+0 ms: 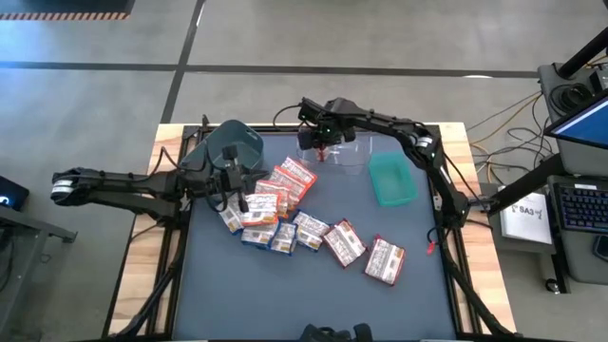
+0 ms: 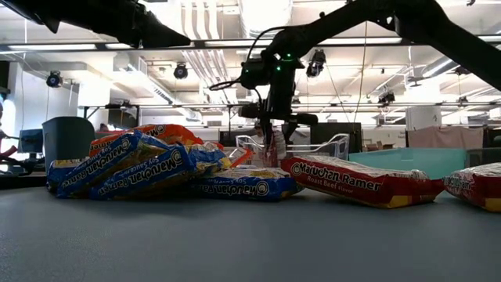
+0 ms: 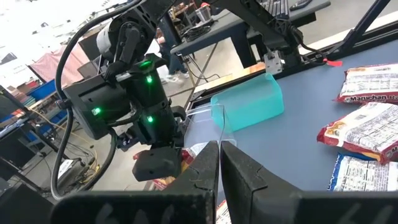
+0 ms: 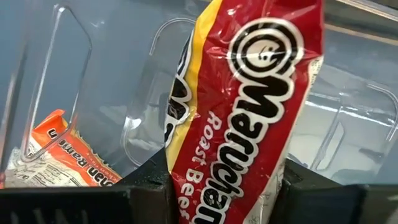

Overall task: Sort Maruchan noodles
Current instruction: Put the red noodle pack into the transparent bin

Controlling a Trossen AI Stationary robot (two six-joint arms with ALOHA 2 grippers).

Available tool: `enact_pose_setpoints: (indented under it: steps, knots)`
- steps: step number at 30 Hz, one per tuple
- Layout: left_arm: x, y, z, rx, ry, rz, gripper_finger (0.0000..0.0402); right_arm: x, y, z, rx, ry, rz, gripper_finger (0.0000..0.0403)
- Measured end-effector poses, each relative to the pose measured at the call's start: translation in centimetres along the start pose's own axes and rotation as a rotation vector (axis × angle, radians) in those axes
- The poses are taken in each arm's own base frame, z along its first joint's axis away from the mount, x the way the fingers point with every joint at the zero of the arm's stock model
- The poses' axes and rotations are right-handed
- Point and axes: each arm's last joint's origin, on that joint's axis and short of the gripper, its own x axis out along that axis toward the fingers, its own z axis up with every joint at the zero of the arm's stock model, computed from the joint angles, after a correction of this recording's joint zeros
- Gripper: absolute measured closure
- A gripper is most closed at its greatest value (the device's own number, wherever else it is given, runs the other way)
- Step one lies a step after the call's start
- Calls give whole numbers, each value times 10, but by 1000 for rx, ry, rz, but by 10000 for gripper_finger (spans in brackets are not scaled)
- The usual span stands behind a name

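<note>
Right gripper: the right gripper, in the upper middle of the high view, hangs over the clear bin with a red Roast Beef packet pinched between its fingers. The packet hangs down from the grip, its lower end over or just inside the bin.
Left gripper: the left gripper, at centre left of the high view, sits at the edge of the packet pile beside the grey bin. Its fingers are pressed together with nothing between them.
Noodles on the table: the other Maruchan packets lie in a loose overlapping heap in the middle of the table, trailing toward the lower right of the high view. One red one lies apart from the heap. An orange packet shows through the clear wall in the right wrist view; whether it is inside the bin I cannot tell.
Green bin: the green bin stands right of the clear bin.
How a packet handles: probably light, with a thin, slick, crinkly wrapper around a brittle noodle block that a hard squeeze could crack.
Where to take hold: judged best across a short edge or the sealed end flap of a packet lying on top or apart, so that neighbours are not dragged along.
</note>
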Motion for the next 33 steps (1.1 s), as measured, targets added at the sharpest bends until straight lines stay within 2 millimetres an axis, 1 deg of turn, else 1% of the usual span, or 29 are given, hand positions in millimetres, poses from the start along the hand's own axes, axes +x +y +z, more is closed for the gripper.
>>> enact_pose_setpoints:
  steps: [10,15,22,28,30,33]
  knots:
    - [0,0,0,2,0,0,402,0,1,-1,-18,-24,-20,209]
    - [0,0,0,2,0,0,402,0,1,-1,-17,-24,-19,194]
    - [0,0,0,2,0,0,402,0,6,2,-19,-43,37,193]
    - [0,0,0,2,0,0,402,0,6,2,-19,-39,38,194]
    - [0,0,0,2,0,0,402,0,5,1,-16,-37,38,203]
    - [0,0,0,2,0,0,402,1,5,1,-11,-35,35,233]
